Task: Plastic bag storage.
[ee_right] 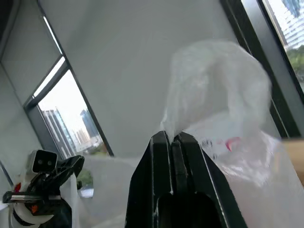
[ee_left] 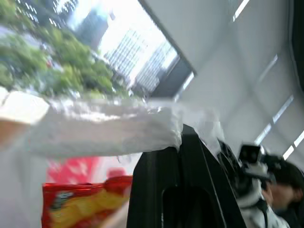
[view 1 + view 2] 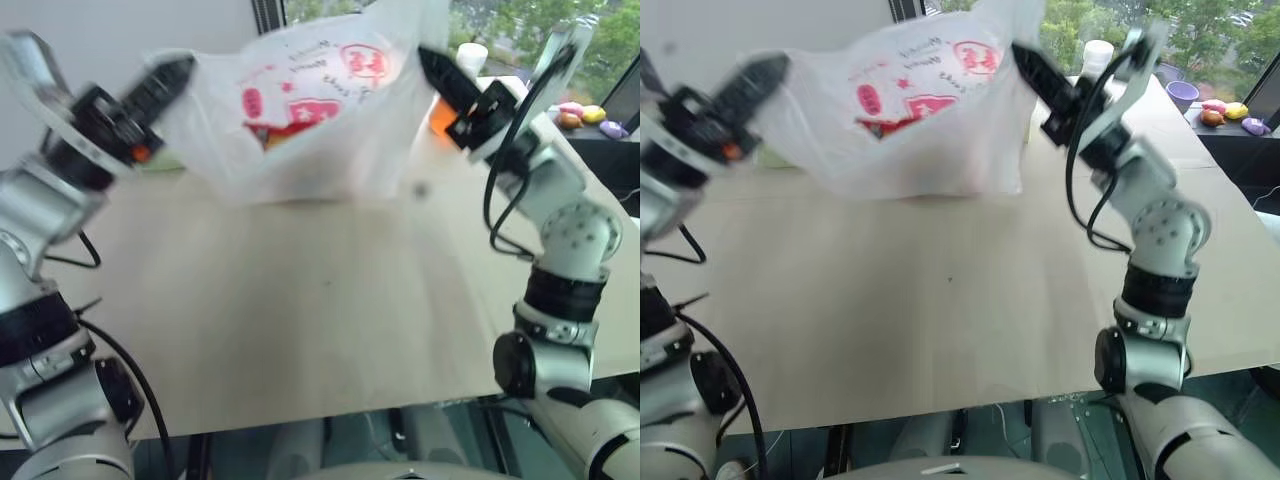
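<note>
You've got plenty of bare table (image 3: 330,300) in front of you: the near half of the pale wooden top is free, w/ its front edge running across the bottom of the head views. The far right corner is more crowded: a white-topped container (image 3: 1097,55) just behind the right arm, and further right a purple bowl (image 3: 1183,95) and some small coloured items (image 3: 585,115) on a dark side surface.

The plastic bag (image 3: 310,110) hangs stretched btwn your two grippers above the far part of the table, its lower edge near the tabletop; can't tell if it touches. Left gripper (image 3: 170,75) is clenched on the bag's left top edge; in the left wrist view the film bunches right at the fingertips (image 2: 183,137). Right gripper (image 3: 435,70) is clamped on the right top edge, w/ a puff of film sticking out past its closed tips (image 1: 172,137). Red print shows thru the film, and a red packet (image 2: 83,204) sits inside.

Room: grey wall at left, windows behind w/ trees and high-rises. A person and your right gripper's camera show in the left wrist view.
</note>
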Motion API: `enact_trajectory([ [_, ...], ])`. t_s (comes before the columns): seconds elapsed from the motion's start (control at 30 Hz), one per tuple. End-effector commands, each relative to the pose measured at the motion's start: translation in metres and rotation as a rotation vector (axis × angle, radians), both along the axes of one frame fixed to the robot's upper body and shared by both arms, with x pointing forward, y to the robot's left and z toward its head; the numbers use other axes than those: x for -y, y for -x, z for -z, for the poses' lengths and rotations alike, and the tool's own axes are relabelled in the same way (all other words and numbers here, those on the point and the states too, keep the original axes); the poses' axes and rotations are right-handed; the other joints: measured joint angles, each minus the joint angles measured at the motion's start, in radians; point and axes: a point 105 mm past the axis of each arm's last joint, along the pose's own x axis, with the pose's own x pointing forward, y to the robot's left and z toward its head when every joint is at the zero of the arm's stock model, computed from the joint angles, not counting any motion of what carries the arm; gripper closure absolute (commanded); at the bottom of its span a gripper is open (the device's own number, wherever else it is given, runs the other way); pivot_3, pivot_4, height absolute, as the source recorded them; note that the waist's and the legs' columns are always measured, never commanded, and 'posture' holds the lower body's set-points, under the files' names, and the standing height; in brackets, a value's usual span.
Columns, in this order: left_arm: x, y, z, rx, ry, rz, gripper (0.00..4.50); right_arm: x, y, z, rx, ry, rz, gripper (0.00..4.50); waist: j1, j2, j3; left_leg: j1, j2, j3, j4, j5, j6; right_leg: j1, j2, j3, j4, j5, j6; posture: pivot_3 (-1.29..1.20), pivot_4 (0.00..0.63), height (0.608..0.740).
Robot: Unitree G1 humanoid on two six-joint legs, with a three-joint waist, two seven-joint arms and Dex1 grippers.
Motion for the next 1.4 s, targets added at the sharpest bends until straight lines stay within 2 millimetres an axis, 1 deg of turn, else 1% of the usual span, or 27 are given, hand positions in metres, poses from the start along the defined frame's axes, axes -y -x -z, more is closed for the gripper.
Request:
enact_trajectory([
  [0.03,-0.012,-0.020,-0.043,0.090,0.016,-0.113,4.46,0.028,-0.005,-0.045,0.102,-0.035,0.095,4.50,0.006,-0.001,0.000,-0.001,0.000,-0.001,0.000,0.000,0.000,0.000,0.000,-0.001,0.000,0.000,0.000,0.00,0.150,0.740],
  [0.1,-0.006,-0.029,-0.059,0.127,0.011,-0.109,4.46,0.039,-0.008,-0.059,0.122,-0.037,0.133,4.50,0.004,-0.001,0.000,-0.002,-0.001,-0.001,-0.001,0.000,0.000,0.000,0.000,-0.001,-0.002,0.000,0.000,0.00,0.150,0.740],
  [0.17,-0.001,-0.033,-0.071,0.160,0.010,-0.096,4.46,0.051,-0.007,-0.069,0.152,-0.026,0.172,4.50,-0.003,0.000,0.000,-0.002,-0.001,-0.001,-0.004,0.000,-0.001,-0.001,-0.001,-0.001,-0.002,0.000,0.000,0.00,0.150,0.740],
  [0.23,0.003,-0.035,-0.078,0.186,0.006,-0.081,4.46,0.062,-0.003,-0.074,0.178,-0.006,0.209,4.50,-0.006,0.000,0.000,-0.005,-0.001,0.000,-0.007,0.002,-0.003,-0.004,-0.001,-0.001,-0.003,0.000,0.000,0.00,0.150,0.740],
  [0.3,0.004,-0.035,-0.082,0.207,-0.001,-0.069,4.46,0.073,0.001,-0.074,0.194,0.021,0.247,4.50,-0.009,0.001,0.001,-0.011,-0.001,0.002,-0.007,0.002,-0.003,-0.009,-0.003,0.000,-0.003,0.000,0.000,0.00,0.150,0.740],
  [0.37,0.002,-0.031,-0.087,0.230,0.001,-0.057,4.46,0.084,0.007,-0.071,0.192,0.017,0.283,4.50,-0.015,0.001,0.001,-0.011,-0.001,0.003,-0.009,0.001,-0.003,-0.011,-0.003,0.001,-0.004,0.000,0.000,0.00,0.150,0.740],
  [0.43,-0.001,-0.027,-0.089,0.254,-0.005,-0.058,4.46,0.088,0.015,-0.062,0.198,0.040,0.296,4.50,-0.019,0.001,0.001,-0.011,-0.001,0.003,-0.009,0.001,-0.003,-0.011,-0.003,0.001,-0.005,0.000,0.000,0.00,0.150,0.740],
  [0.5,-0.002,-0.021,-0.091,0.281,-0.011,-0.050,4.46,0.087,0.026,-0.049,0.201,0.075,0.295,4.50,-0.022,0.001,0.001,-0.011,0.000,0.003,-0.009,0.000,-0.001,-0.011,-0.003,0.001,-0.004,0.000,0.000,0.00,0.150,0.740],
  [0.57,-0.001,-0.013,-0.087,0.282,-0.018,-0.010,4.46,0.087,0.033,-0.027,0.168,0.126,0.305,4.50,-0.022,0.001,0.001,-0.011,0.000,0.004,-0.008,-0.001,0.001,-0.010,-0.003,0.002,-0.003,0.000,0.000,0.00,0.150,0.740],
  [0.6,0.004,-0.008,-0.080,0.267,-0.038,0.024,4.46,0.085,0.036,-0.010,0.139,0.178,0.307,4.50,-0.021,0.001,0.001,-0.011,0.000,0.003,-0.006,-0.001,0.002,-0.010,-0.003,0.001,-0.001,0.000,0.000,0.00,0.150,0.740],
  [0.63,0.011,-0.004,-0.068,0.243,-0.074,0.062,4.46,0.083,0.038,0.008,0.102,0.231,0.309,4.50,-0.021,0.001,0.001,-0.011,0.000,0.003,-0.006,-0.001,0.002,-0.010,-0.003,0.001,-0.001,0.000,0.000,0.00,0.150,0.740],
  [0.7,0.031,0.005,-0.031,0.175,-0.182,0.130,4.46,0.078,0.043,0.051,0.025,0.381,0.318,4.50,-0.020,0.003,-0.001,-0.009,0.000,0.003,-0.006,-0.001,0.002,-0.009,-0.003,0.002,0.000,0.000,0.000,0.00,0.150,0.740],
  [0.73,0.045,0.011,-0.002,0.117,-0.230,0.178,4.46,0.076,0.048,0.079,-0.029,0.456,0.302,4.50,-0.019,0.003,-0.001,-0.008,0.000,0.004,-0.006,-0.001,0.002,-0.008,-0.004,0.003,0.000,0.000,0.001,0.00,0.150,0.740],
  [0.77,0.056,0.018,0.023,0.069,-0.272,0.214,4.46,0.075,0.054,0.100,-0.074,0.503,0.287,4.50,-0.017,0.004,-0.002,-0.008,-0.001,0.004,-0.005,-0.001,0.002,-0.009,-0.005,0.003,0.000,-0.001,0.001,0.00,0.150,0.740],
  [0.8,0.066,0.025,0.052,0.013,-0.318,0.244,4.46,0.075,0.059,0.123,-0.129,0.559,0.279,4.50,-0.015,0.004,-0.002,-0.007,-0.001,0.005,-0.005,-0.001,0.002,-0.008,-0.005,0.004,0.000,0.000,0.001,0.00,0.150,0.740],
  [0.83,0.074,0.032,0.078,-0.043,-0.340,0.269,4.46,0.075,0.065,0.146,-0.179,0.622,0.272,4.50,-0.014,0.003,-0.001,-0.007,0.000,0.005,-0.005,-0.001,0.002,-0.008,-0.005,0.005,0.000,-0.001,0.001,0.00,0.150,0.740],
  [0.87,0.078,0.036,0.113,-0.122,-0.389,0.250,4.46,0.075,0.071,0.173,-0.232,0.704,0.276,4.50,-0.013,0.001,0.000,-0.007,0.000,0.006,-0.003,-0.001,0.002,-0.009,-0.004,0.006,0.000,-0.001,0.001,0.00,0.150,0.740],
  [0.9,0.081,0.040,0.143,-0.187,-0.432,0.234,4.46,0.077,0.076,0.198,-0.275,0.783,0.279,4.50,-0.013,0.001,0.000,-0.007,-0.001,0.006,-0.001,-0.001,0.002,-0.009,-0.004,0.006,0.002,-0.001,0.001,0.00,0.150,0.740],
  [0.93,0.082,0.044,0.165,-0.234,-0.468,0.216,4.46,0.078,0.079,0.213,-0.294,0.829,0.280,4.50,-0.012,0.001,-0.001,-0.006,0.000,0.007,-0.001,-0.001,0.002,-0.009,-0.003,0.007,0.000,0.000,0.001,0.00,0.150,0.740],
  [0.97,0.081,0.045,0.182,-0.266,-0.508,0.181,4.46,0.079,0.080,0.221,-0.308,0.841,0.286,4.50,-0.010,0.001,-0.001,-0.003,0.000,0.009,-0.002,-0.001,0.002,-0.006,-0.002,0.008,0.001,-0.001,0.001,0.00,0.150,0.740],
  [1.03,0.079,0.047,0.200,-0.281,-0.542,0.129,4.46,0.081,0.078,0.227,-0.317,0.829,0.317,4.50,-0.003,-0.001,0.000,0.008,0.002,0.014,-0.003,-0.002,0.002,0.001,0.000,0.012,0.000,-0.002,0.002,0.00,0.150,0.740],
  [1.07,0.079,0.048,0.205,-0.281,-0.554,0.116,4.46,0.083,0.077,0.230,-0.313,0.838,0.332,4.50,-0.002,-0.001,0.000,0.009,0.002,0.014,-0.003,-0.001,0.002,0.002,0.001,0.013,0.000,-0.006,0.001,0.00,0.150,0.740],
  [1.17,0.076,0.052,0.214,-0.269,-0.603,0.079,4.46,0.083,0.077,0.233,-0.290,0.852,0.350,4.50,-0.001,-0.002,-0.001,0.013,0.003,0.015,0.001,-0.001,0.003,0.007,0.001,0.013,0.000,-0.005,0.002,0.00,0.150,0.740],
  [1.23,0.072,0.057,0.215,-0.251,-0.635,0.073,4.46,0.083,0.081,0.234,-0.266,0.884,0.339,4.50,-0.001,-0.003,-0.002,0.014,0.003,0.015,0.001,-0.001,0.003,0.009,0.001,0.013,0.000,-0.005,0.002,0.00,0.150,0.740],
  [1.3,0.067,0.062,0.208,-0.230,-0.604,0.069,4.50,0.085,0.087,0.233,-0.246,0.874,0.331,3.94,-0.001,-0.003,-0.002,0.014,0.003,0.015,0.001,-0.001,0.003,0.008,0.001,0.013,0.000,-0.005,0.002,0.00,0.150,0.740],
  [1.33,0.064,0.065,0.205,-0.224,-0.590,0.064,3.94,0.086,0.090,0.231,-0.245,0.852,0.326,3.54,-0.001,-0.003,-0.002,0.013,0.004,0.015,0.001,-0.001,0.003,0.008,0.002,0.013,0.000,-0.005,0.002,0.00,0.150,0.740],
  [1.4,0.052,0.072,0.207,-0.241,-0.581,0.034,3.21,0.090,0.098,0.229,-0.244,0.834,0.324,2.60,0.000,-0.003,-0.002,0.010,0.004,0.014,0.001,-0.001,0.003,0.006,0.002,0.013,-0.001,-0.005,0.002,0.00,0.150,0.740],
])
